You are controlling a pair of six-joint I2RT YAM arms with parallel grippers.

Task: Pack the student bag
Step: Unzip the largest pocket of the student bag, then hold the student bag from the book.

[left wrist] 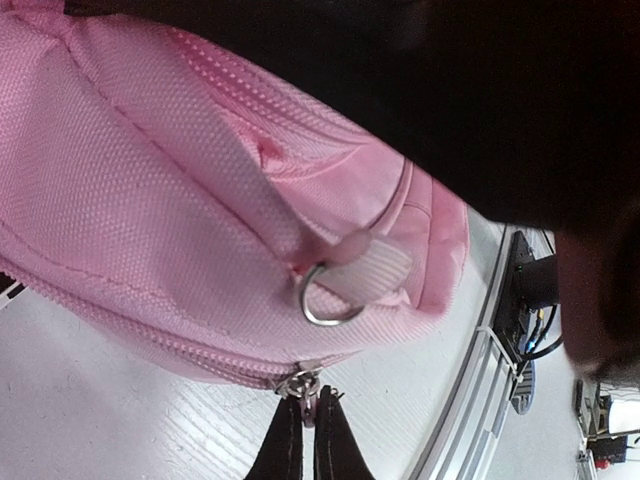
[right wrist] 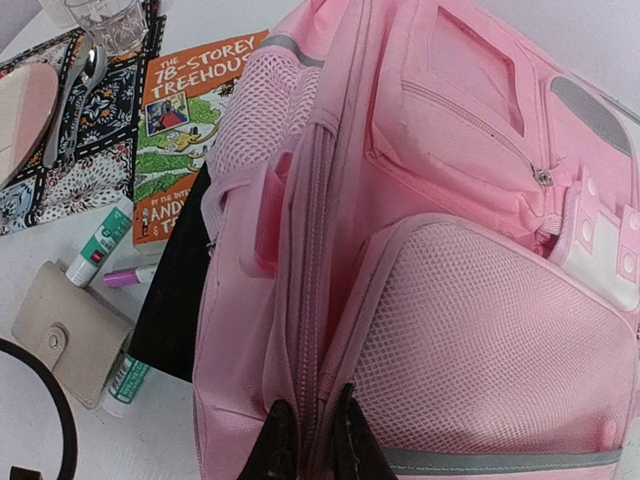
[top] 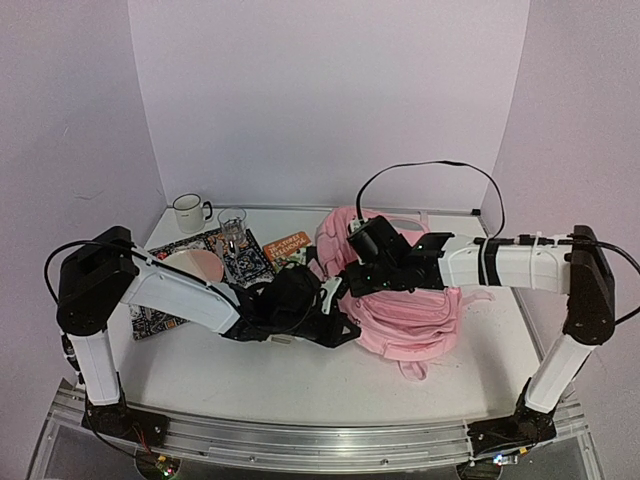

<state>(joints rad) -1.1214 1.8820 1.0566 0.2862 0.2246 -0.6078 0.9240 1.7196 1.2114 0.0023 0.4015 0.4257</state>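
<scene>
The light-pink student bag [top: 405, 310] lies on the table at centre right, with its mesh pockets and zips filling the right wrist view [right wrist: 470, 300]. My left gripper [top: 338, 328] is at the bag's near left edge. In the left wrist view [left wrist: 305, 420] it is shut on a metal zip pull [left wrist: 300, 386] at the end of a closed zip. A metal ring [left wrist: 325, 300] hangs on a strap just above. My right gripper [top: 347, 277] is over the bag's left side. In its own view [right wrist: 308, 425] it is pinched shut on a fold of bag fabric along a zip.
Left of the bag are an orange book [right wrist: 185, 130], a patterned placemat [top: 240, 262] with a spoon [right wrist: 68, 100], a glass [top: 232, 224], a white mug [top: 188, 212] and a pink plate [top: 197, 266]. Glue sticks [right wrist: 100, 243], a purple marker [right wrist: 125, 277] and a beige wallet [right wrist: 70, 330] lie near the bag.
</scene>
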